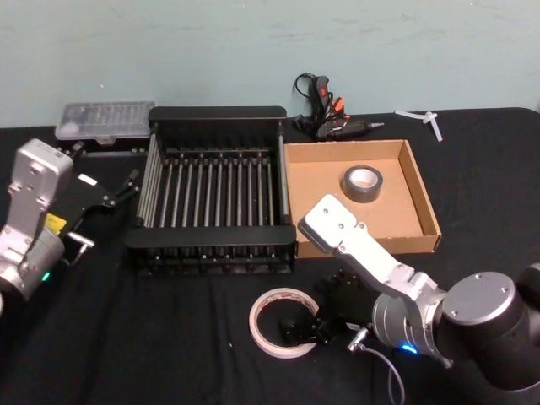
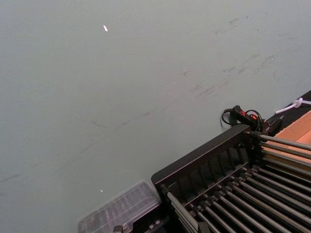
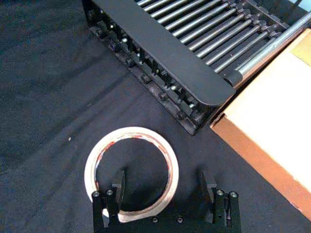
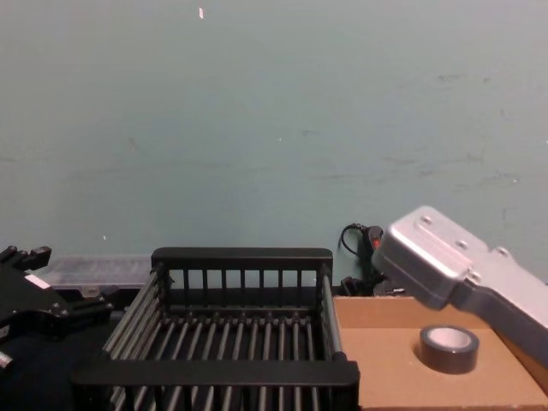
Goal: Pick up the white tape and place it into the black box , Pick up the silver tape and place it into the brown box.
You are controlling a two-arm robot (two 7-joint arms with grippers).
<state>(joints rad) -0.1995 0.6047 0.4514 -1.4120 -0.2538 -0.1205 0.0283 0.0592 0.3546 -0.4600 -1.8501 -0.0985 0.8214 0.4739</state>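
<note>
The right end effector (image 3: 163, 187) hangs spread apart over the white tape (image 1: 284, 322), one finger inside its hole, on the desk (image 1: 126, 337) before the black box (image 1: 215, 253). The silver tape (image 1: 362, 183) lies in the brown box (image 1: 426, 202). The parked left end effector is open.

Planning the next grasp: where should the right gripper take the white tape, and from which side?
The white tape lies flat on the cloth, hole up. Come from above with the open right gripper: one finger inside the hole, one outside, pinching the near wall.
</note>
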